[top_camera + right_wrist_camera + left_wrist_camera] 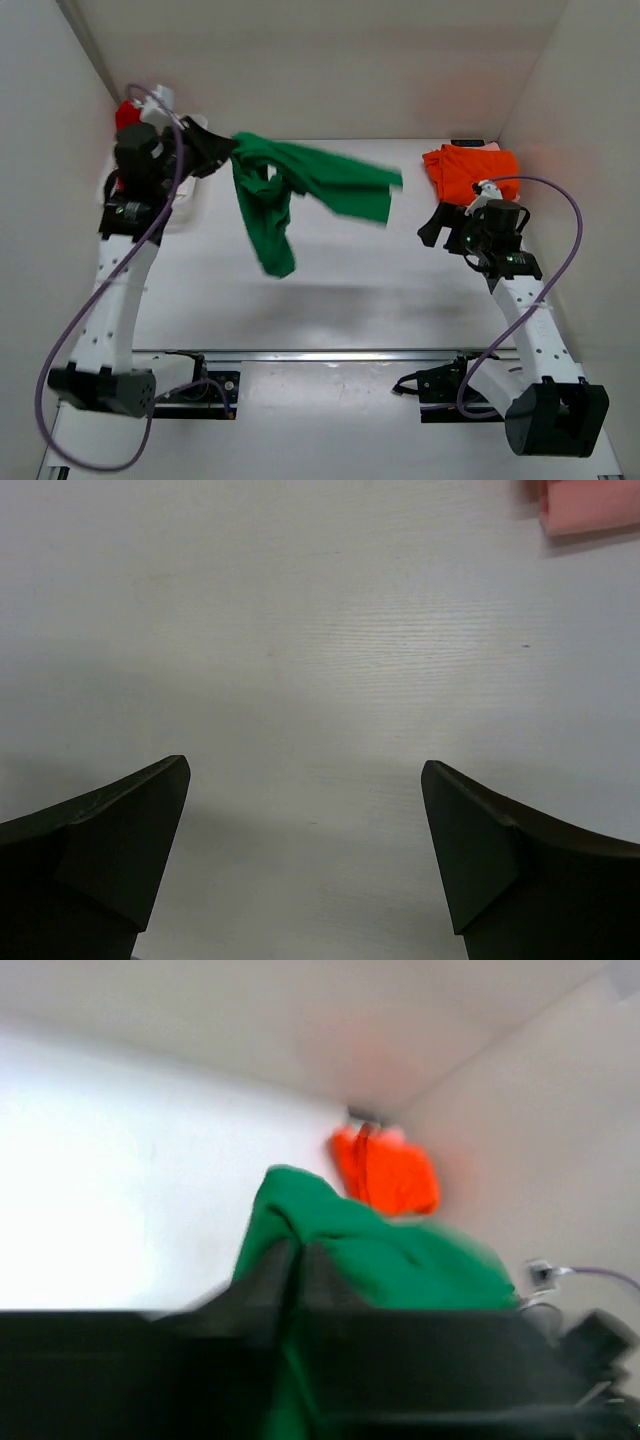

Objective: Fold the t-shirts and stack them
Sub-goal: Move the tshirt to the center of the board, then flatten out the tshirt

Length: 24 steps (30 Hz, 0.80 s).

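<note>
My left gripper (pixel 225 150) is shut on the bright green t-shirt (pixel 300 190) and holds it in the air above the table; the cloth hangs and swings out to the right. In the left wrist view the green t-shirt (pixel 380 1255) is pinched between my shut fingers (pixel 265 1280). A folded orange t-shirt (pixel 468 170) lies at the back right, on a pale pink one (pixel 590 505). A red shirt (pixel 127 112) shows at the back left. My right gripper (pixel 432 228) is open and empty above bare table, its fingertips (pixel 140 820) wide apart.
A white lattice basket (pixel 185 212) sits at the back left under my left arm. White walls close in the table on the left, back and right. The orange t-shirt also shows in the left wrist view (pixel 385 1172).
</note>
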Tool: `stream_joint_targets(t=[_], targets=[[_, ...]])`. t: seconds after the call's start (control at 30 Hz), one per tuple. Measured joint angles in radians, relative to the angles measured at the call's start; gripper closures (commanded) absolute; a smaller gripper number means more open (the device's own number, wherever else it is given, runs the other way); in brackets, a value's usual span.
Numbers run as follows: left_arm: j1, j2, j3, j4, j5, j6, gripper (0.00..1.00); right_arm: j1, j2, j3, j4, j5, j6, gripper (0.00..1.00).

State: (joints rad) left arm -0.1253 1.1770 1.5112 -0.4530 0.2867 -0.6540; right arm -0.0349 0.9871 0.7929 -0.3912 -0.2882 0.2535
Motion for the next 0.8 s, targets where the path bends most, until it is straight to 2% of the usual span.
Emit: stream_joint_targets(t=[0.07,0.1,0.17,0.27,0.37,0.57,0.67,0.73,0.77,0.8], targets=[[0.008,0.101,-0.088,-0.008,0.041,0.013,0.45,0.045,-0.019,-0.002,0.011,0.011,0.01,0.01],[0.015,0.151,-0.118,-0.011,0.056,0.018,0.44,0.067,-0.023,-0.006,0.017,0.011,0.013,0.01],[0.037,0.297,-0.235,0.001,0.098,0.032,0.35,0.128,-0.025,-0.024,0.033,0.017,0.018,0.01],[0.05,0.373,-0.425,-0.019,0.104,0.036,0.31,0.217,-0.021,-0.065,0.056,0.026,0.027,0.01],[0.03,0.283,-0.566,-0.067,0.098,0.044,0.35,0.34,-0.004,-0.108,0.091,0.053,0.036,0.01],[0.017,-0.063,-0.605,-0.061,0.113,0.098,0.36,0.741,0.097,-0.133,0.14,0.175,0.075,0.01],[0.006,-0.175,-0.65,-0.071,0.103,0.139,0.37,0.898,0.127,-0.159,0.154,0.211,0.103,0.01],[-0.023,-0.223,-0.703,-0.084,0.079,0.163,0.37,0.979,0.138,-0.182,0.148,0.241,0.118,0.09],[-0.052,-0.24,-0.737,-0.092,0.057,0.175,0.38,1.02,0.145,-0.19,0.142,0.257,0.129,0.26],[-0.089,-0.252,-0.775,-0.094,0.038,0.183,0.39,1.062,0.151,-0.195,0.135,0.277,0.137,0.38]])
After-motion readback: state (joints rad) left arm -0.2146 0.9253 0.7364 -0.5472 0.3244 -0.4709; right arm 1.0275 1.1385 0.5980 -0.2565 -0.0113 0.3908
